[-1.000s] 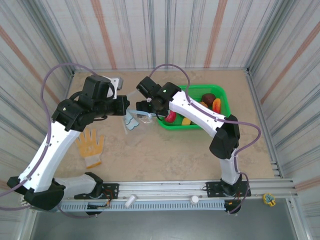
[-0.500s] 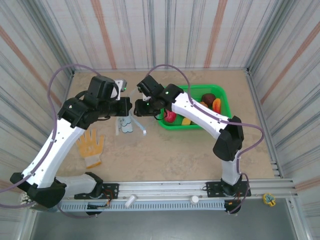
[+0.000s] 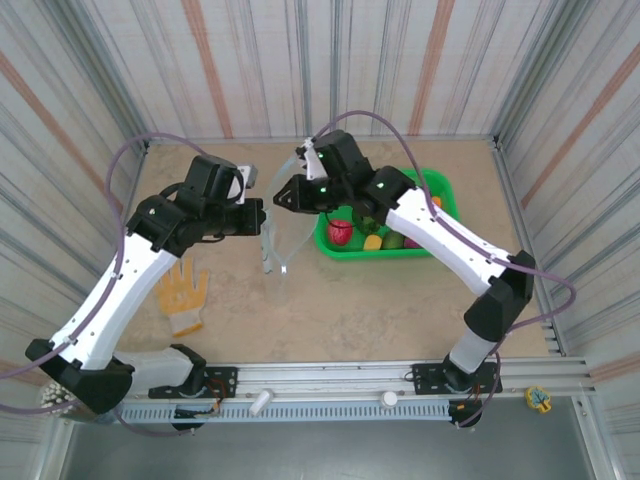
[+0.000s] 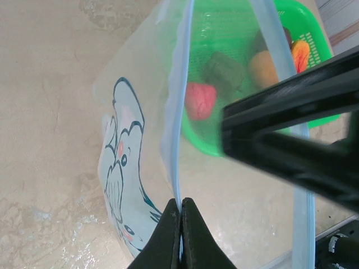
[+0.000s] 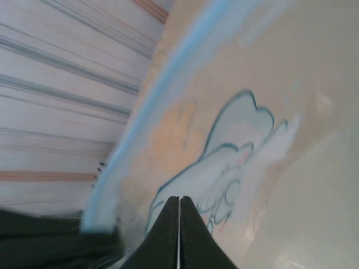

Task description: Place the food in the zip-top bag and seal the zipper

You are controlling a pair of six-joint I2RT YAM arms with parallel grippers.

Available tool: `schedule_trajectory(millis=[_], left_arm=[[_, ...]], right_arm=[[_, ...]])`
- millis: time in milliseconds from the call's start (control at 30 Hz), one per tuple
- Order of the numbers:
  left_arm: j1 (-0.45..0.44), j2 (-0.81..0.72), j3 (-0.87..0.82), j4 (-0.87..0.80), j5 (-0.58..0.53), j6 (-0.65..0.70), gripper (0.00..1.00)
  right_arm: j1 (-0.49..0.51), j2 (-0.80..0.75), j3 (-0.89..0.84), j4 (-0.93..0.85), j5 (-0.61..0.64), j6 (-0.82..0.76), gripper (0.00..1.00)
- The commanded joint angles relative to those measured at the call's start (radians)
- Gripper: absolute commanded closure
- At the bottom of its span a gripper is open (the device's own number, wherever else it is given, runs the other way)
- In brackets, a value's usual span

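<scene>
The zip-top bag (image 3: 277, 243), clear with a cartoon print, hangs above the table between both grippers. My left gripper (image 3: 260, 214) is shut on the pale blue zipper (image 4: 178, 140) at one mouth edge, its jaws (image 4: 180, 212) pressed flat on the strip. My right gripper (image 3: 284, 197) holds nothing, its fingers in the bag's open mouth, and the blue strip (image 5: 151, 106) runs past it. The food sits in the green basket (image 3: 365, 252): a red piece (image 3: 340, 232), a yellow one (image 3: 372, 242) and a green one (image 3: 396, 240). Through the bag's film I see the red piece (image 4: 200, 100).
A yellow glove (image 3: 182, 293) lies on the table at the left, under my left arm. The green basket stands at the right of the bag, partly under my right arm. Striped walls enclose the table on three sides.
The right gripper has risen and almost closed. The left gripper still holds the bag off the table, and its mouth now hangs spread between the grippers.
</scene>
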Motion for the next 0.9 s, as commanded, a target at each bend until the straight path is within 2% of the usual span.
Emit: schedule_trajectory(millis=[0, 67, 200, 367, 533, 733, 867], left_arm=[[0.013, 0.000, -0.010, 0.031, 0.031, -0.012, 1.00], [0.016, 0.003, 0.001, 0.027, 0.034, -0.011, 1.00], [0.019, 0.012, 0.057, -0.027, 0.002, 0.010, 1.00], [0.019, 0.006, 0.112, -0.093, -0.041, 0.031, 1.00], [0.020, 0.011, 0.130, -0.138, -0.088, 0.053, 1.00], [0.028, 0.010, 0.162, -0.173, -0.123, 0.072, 1.00], [0.034, 0.016, 0.162, -0.163, -0.109, 0.074, 1.00]], right_arm=[[-0.017, -0.042, -0.033, 0.062, -0.096, 0.013, 0.69], [-0.022, -0.051, -0.032, 0.041, -0.098, -0.007, 0.69], [-0.058, -0.100, -0.042, 0.028, -0.085, -0.024, 0.81], [-0.093, -0.172, 0.005, -0.109, 0.048, -0.111, 0.79], [-0.178, -0.198, 0.004, -0.202, -0.031, -0.151, 0.68], [-0.271, -0.243, -0.190, -0.209, 0.075, -0.195, 0.48], [-0.312, -0.169, -0.243, -0.252, 0.144, -0.237, 0.39]])
